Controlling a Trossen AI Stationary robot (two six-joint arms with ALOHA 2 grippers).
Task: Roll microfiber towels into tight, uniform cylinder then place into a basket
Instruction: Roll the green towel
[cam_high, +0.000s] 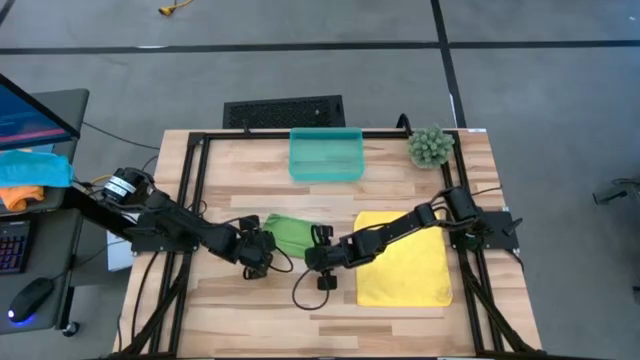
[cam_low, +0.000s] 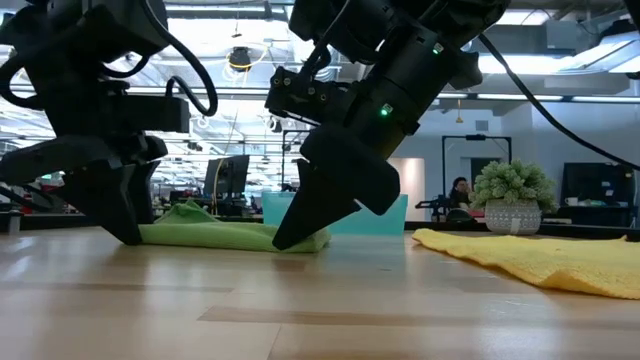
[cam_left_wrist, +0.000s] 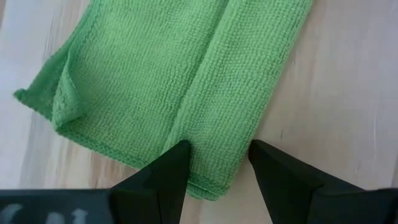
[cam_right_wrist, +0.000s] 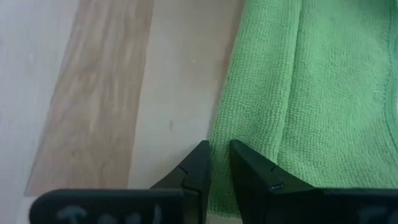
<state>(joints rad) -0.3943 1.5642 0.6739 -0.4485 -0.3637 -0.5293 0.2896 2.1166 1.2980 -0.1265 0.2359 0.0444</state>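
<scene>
The light green towel (cam_high: 288, 235) lies on the table between my two grippers, one long side folded over into a thick strip (cam_left_wrist: 236, 93). My left gripper (cam_left_wrist: 217, 152) stands open at the towel's left end, with one finger on each side of that strip's end. My right gripper (cam_right_wrist: 217, 152) is at the towel's right end, nearly shut on its edge. In the low view both grippers (cam_low: 115, 215) (cam_low: 300, 225) reach down to the tabletop at the towel's ends. The yellow towel (cam_high: 405, 258) lies flat at the right. The teal basket (cam_high: 326, 155) stands at the far edge. My right gripper pinches the green towel's side edge (cam_right_wrist: 219, 134) in the narrow gap between its two fingers. The fingers slant down from the table's right side, and their tips (cam_low: 285, 240) reach the tabletop. The towel stays flat on the table.
A small potted plant (cam_high: 430, 147) stands at the far right corner. A black grille panel (cam_high: 283, 110) lies beyond the far edge. Bare wood shows along the near edge (cam_high: 300, 320) and at the far left (cam_high: 240, 170).
</scene>
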